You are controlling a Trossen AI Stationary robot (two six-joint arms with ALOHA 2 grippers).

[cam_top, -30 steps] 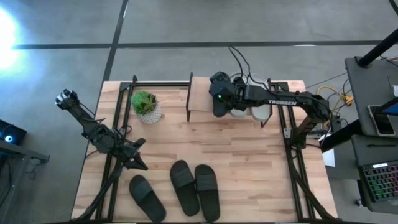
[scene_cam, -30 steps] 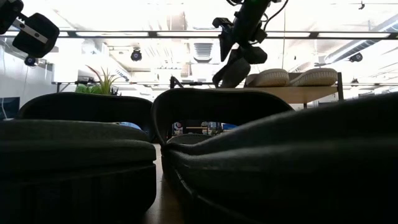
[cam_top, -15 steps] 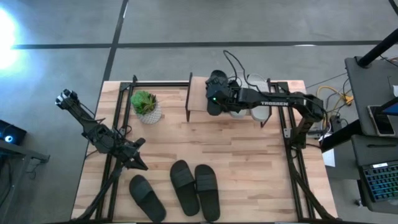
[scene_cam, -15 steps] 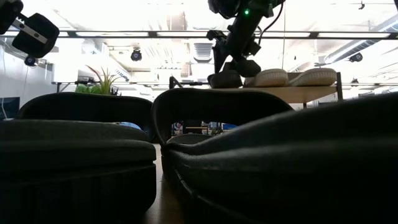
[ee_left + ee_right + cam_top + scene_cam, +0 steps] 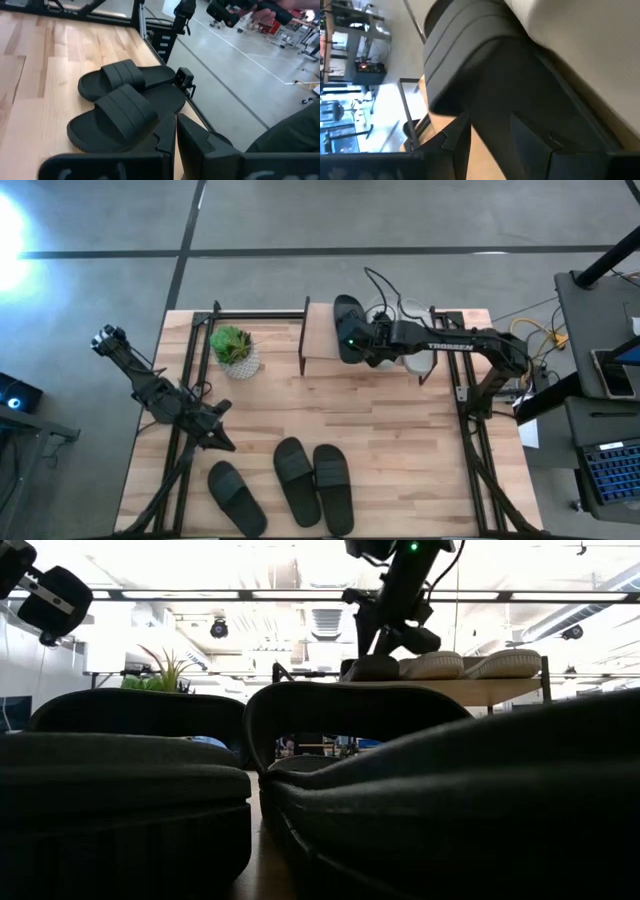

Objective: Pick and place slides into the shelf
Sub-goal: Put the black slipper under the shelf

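A black slide [image 5: 346, 328] lies level on the shelf's plank top [image 5: 320, 340], left of two light grey slides [image 5: 432, 664] [image 5: 508, 662]. My right gripper [image 5: 364, 340] reaches over the shelf [image 5: 480, 691] from the table's right and is shut on this slide. Three more black slides [image 5: 237, 498] [image 5: 296, 478] [image 5: 333, 488] rest sole-down near the table's front edge. My left gripper [image 5: 222, 442] waits shut at the table's left, well above the tabletop. My right gripper pinches the black slide's sole [image 5: 505, 115] between its two fingers [image 5: 454, 145], behind the wide strap [image 5: 465, 40]. The fingers slant down from the table's right and lie across the slide. The slide sits level with its sole on the shelf's plank [image 5: 372, 668].
A small potted plant [image 5: 234, 350] stands on the table left of the shelf. Black frame rails [image 5: 190, 370] run along the table's left and right sides. Bare wood [image 5: 350, 415] lies between the shelf and the front slides. Cables [image 5: 385, 285] trail behind the shelf.
My right gripper has carried the black slide down. The slide hung tilted above the shelf's near edge a second ago; it now lies level on the plank beside the grey slides. The gripper tipped further down.
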